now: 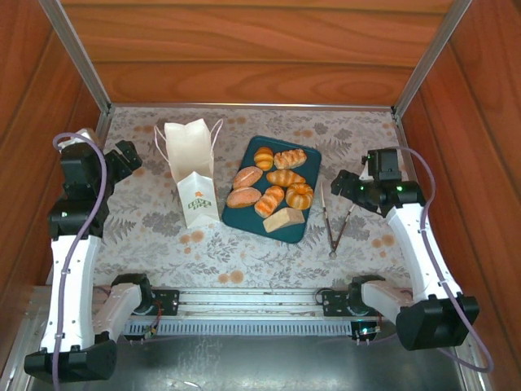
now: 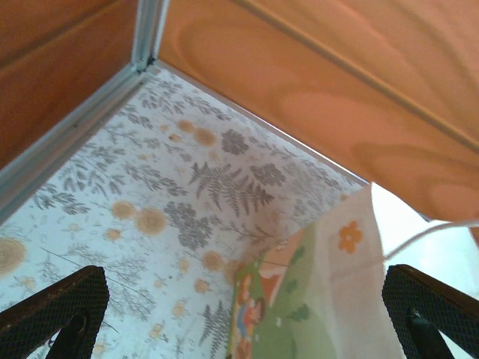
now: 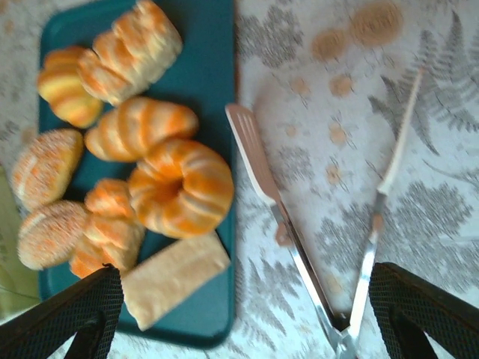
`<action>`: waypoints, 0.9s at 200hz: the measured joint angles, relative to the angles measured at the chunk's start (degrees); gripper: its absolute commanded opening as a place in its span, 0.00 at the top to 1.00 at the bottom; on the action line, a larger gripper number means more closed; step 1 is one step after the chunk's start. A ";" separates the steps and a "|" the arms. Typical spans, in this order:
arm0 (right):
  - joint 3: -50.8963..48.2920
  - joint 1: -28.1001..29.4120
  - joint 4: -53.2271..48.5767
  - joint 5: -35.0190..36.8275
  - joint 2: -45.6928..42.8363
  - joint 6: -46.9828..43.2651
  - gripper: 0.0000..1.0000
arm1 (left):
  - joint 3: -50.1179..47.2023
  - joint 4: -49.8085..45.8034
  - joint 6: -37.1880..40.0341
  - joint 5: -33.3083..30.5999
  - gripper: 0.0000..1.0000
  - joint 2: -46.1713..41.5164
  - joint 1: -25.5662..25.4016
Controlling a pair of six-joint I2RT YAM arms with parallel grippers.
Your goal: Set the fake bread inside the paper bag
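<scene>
Right jaws wide apart above tongs [image 3: 258, 168]; fake bread [image 3: 179, 187] beside, on tray [image 3: 209, 75].

Bright and even from above, tinted warm by the wooden walls [image 1: 244, 49]. Only faint, soft shadows beside the paper bag [image 1: 189, 151]. Blown out white past the bag, left wrist view. Soft and smeared over the fake bread [image 3: 179, 187], right wrist view.

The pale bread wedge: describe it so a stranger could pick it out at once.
Find the dark teal tray right of the white paper bag. The wedge lies at its near edge, toward the tongs. It alone is pale beige and flat-sided; its neighbours are rounded golden-brown rolls.
</scene>
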 measured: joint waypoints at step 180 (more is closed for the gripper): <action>-9.49 3.34 0.46 1.46 20.44 -1.57 0.06 | 0.13 -3.17 -3.56 7.98 0.00 6.86 0.00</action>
